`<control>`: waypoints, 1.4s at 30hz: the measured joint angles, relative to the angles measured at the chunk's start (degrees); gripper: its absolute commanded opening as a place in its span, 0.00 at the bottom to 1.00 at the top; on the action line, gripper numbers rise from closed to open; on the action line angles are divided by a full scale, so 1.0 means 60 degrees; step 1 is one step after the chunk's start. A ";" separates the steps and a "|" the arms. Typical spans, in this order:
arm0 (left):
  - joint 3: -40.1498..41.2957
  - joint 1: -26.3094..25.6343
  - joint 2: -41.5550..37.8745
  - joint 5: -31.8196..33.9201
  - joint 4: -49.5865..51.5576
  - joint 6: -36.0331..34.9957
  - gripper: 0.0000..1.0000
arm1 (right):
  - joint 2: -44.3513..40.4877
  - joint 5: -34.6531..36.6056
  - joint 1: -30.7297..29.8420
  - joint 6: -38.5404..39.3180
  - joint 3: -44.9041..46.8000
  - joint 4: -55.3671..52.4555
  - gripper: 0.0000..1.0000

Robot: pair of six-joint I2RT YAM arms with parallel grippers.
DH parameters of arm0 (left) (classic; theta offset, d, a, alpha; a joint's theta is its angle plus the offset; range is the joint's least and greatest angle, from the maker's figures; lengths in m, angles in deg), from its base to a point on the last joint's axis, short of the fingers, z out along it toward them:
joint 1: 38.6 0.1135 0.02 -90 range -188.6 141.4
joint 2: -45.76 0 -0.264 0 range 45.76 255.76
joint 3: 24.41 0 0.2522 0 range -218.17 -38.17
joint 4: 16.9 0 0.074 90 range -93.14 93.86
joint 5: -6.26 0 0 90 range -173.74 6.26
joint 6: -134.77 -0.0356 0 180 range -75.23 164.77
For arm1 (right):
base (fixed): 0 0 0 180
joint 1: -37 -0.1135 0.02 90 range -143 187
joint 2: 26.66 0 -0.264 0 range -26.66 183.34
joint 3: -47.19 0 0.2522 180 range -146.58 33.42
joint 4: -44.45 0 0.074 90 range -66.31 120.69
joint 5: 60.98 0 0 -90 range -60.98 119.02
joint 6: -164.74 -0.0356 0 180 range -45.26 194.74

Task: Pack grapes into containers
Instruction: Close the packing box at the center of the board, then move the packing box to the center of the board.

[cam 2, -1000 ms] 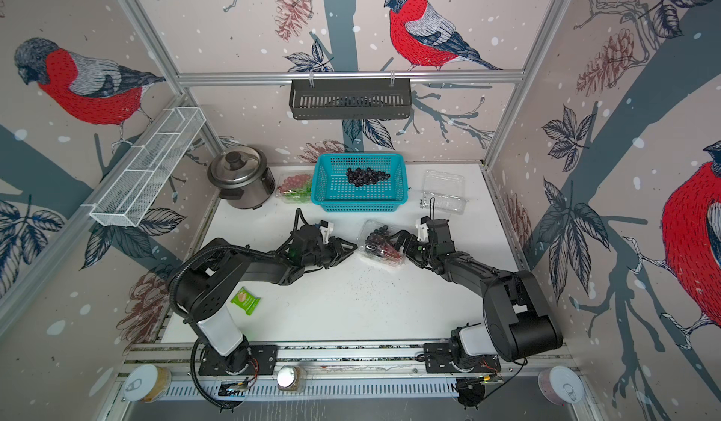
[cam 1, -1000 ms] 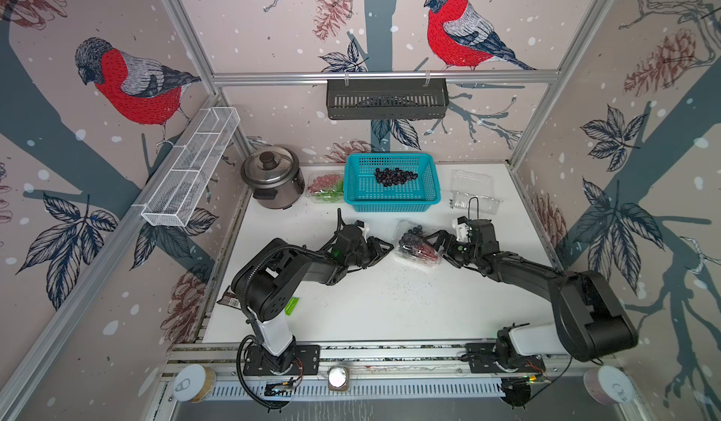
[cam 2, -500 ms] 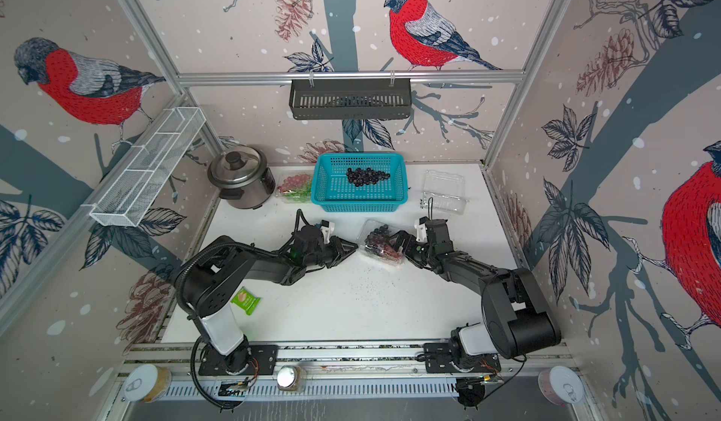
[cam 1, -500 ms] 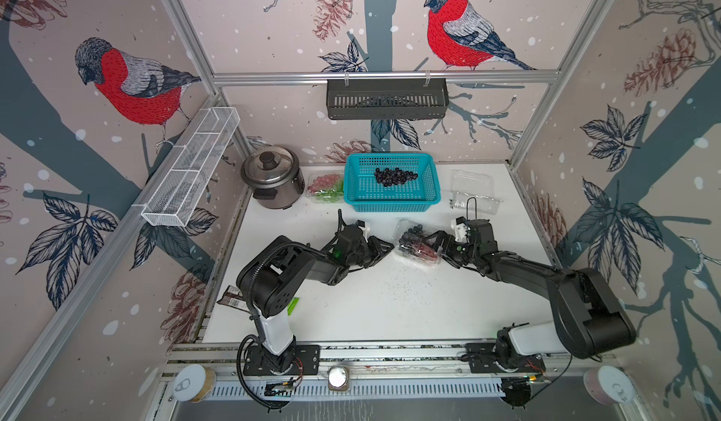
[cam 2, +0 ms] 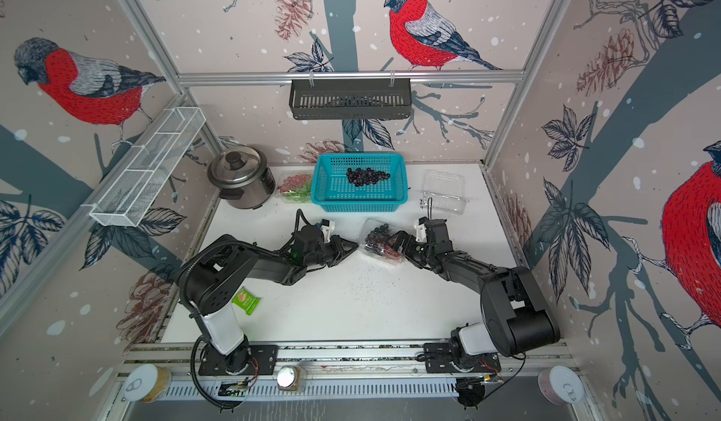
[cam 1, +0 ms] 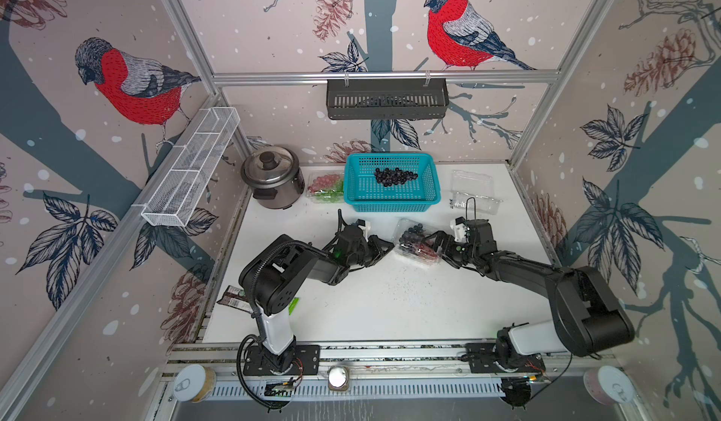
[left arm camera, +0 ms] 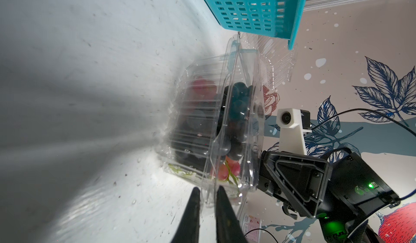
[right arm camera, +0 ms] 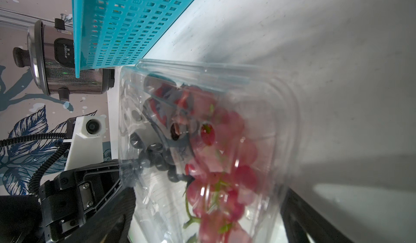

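Clear punnet of grapes: left gripper pinches its rim, likely to snap it shut; right gripper, jaws wide, seemingly steadies the opposite side.

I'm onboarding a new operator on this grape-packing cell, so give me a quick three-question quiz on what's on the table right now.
1. True or false: the teal basket is empty.
2. The middle container holds: A) green grapes only; B) dark and red grapes; C) nothing.
3. How many clear containers hold no grapes?
Key: 1 false, a dark bunch lies in it. 2 B. 3 one, the far-right container.
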 measured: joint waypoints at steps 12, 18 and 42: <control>0.0036 -0.0007 0.0007 0.0076 -0.0106 0.0004 0.08 | 0.0113 0.0004 -0.0018 0.0000 -0.0076 -0.0007 1.00; 0.0189 -0.0018 -0.0251 0.0204 0.0040 -0.0015 0.20 | 0.0127 0.0015 -0.0033 0.0098 -0.0317 -0.0200 1.00; -0.2499 0.0229 0.0255 -0.0036 0.3391 -0.1530 0.77 | 0.0277 0.0951 -0.0933 0.1497 -0.1530 -0.1891 1.00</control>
